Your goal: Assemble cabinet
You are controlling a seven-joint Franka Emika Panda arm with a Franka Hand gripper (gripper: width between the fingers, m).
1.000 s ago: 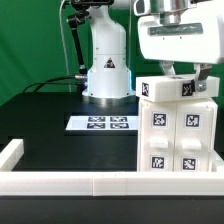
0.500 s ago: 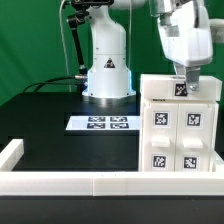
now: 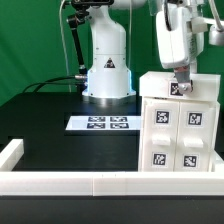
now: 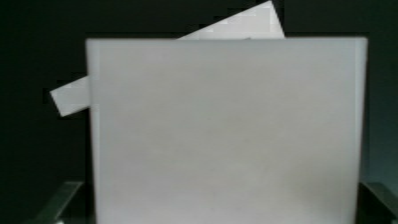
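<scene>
My gripper [image 3: 181, 78] hangs at the top edge of the large white plastic box-shaped cabinet [image 3: 180, 135], fingers pointing down at its tagged top piece. Grip state: holding that top piece. The cabinet stands upright on the black table [image 3: 45, 125] at the exterior view's right, just behind the long low white border wall [image 3: 70, 183], with four square tags on its front. The thin flat white marker board [image 3: 100, 123] lies well apart, near the arm's white base [image 3: 107, 70]. Wrist view: a flat white panel [image 4: 222, 140] fills most of the frame, and a second white piece [image 4: 240, 30], skewed, shows behind it.
</scene>
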